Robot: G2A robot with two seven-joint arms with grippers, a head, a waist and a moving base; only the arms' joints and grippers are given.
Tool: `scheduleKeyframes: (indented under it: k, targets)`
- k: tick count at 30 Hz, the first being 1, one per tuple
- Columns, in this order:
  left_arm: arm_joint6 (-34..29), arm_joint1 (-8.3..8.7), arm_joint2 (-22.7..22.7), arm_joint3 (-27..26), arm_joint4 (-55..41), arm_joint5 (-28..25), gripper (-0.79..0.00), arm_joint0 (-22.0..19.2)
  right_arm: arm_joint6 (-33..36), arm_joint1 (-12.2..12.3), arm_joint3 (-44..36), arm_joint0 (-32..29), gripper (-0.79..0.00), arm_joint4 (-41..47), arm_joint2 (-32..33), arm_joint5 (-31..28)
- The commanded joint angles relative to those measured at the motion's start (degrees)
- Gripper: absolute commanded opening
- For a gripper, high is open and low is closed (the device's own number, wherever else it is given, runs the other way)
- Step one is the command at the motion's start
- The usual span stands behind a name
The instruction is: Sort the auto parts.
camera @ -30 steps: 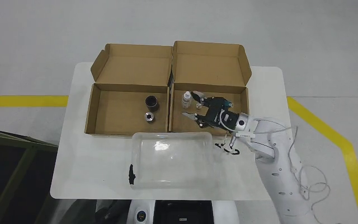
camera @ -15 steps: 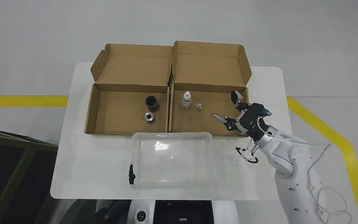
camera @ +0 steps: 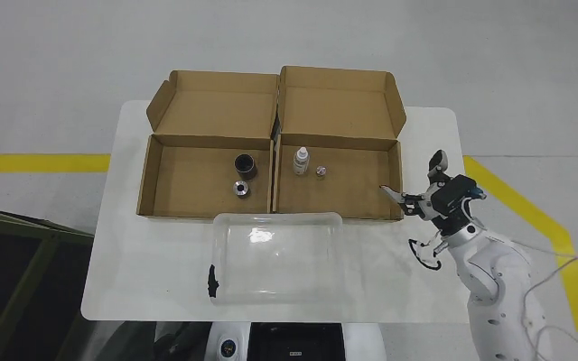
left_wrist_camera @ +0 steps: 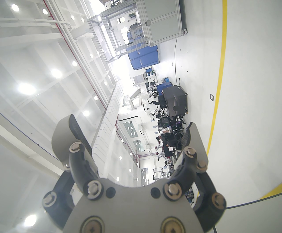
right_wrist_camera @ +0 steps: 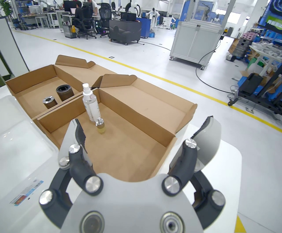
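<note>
Probably heavy and slick, the dark metal sleeve (camera: 245, 164) and short steel-topped cylinder (camera: 239, 189) stand in the left brown cardboard box (camera: 181, 191); pinch across their sides. In the right cardboard box (camera: 361, 180), the clear plastic spray bottle (camera: 302, 161) and small metal-capped amber vial (camera: 320, 171) look light and tippy; grip mid-body. The left gripper (left_wrist_camera: 131, 123) and the right gripper (camera: 414, 178), beside that box's right wall, are spread apart, empty.

Brown cardboard boxes (camera: 190, 185), white table (camera: 135, 262), black cylinder (camera: 245, 164), silver-capped amber vial (right_wrist_camera: 101, 126), yellow floor line (camera: 54, 162)

floor (camera: 271, 36): pale grey | yellow line (camera: 54, 162) | black office chairs (right_wrist_camera: 104, 14) at back | ceiling lights (left_wrist_camera: 24, 88) lit
</note>
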Motion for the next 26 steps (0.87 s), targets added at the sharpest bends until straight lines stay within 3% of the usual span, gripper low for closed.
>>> scheduleKeyframes:
  k: [1,7,26]
  targets:
    - [0.00,0.00,0.00,0.00,0.00,0.00,0.000,0.00,-0.83,0.11,-0.13,-0.54,0.000,-0.24,0.61,0.83]
    - [0.00,0.00,0.00,0.00,0.00,0.00,0.000,0.00,-2.40,0.40,-0.23,-1.69,0.000,-1.34,1.99,3.42]
    - [0.00,0.00,0.00,0.00,0.00,0.00,0.000,0.00,-3.14,0.64,-0.18,-1.90,0.000,-2.60,2.56,3.57]
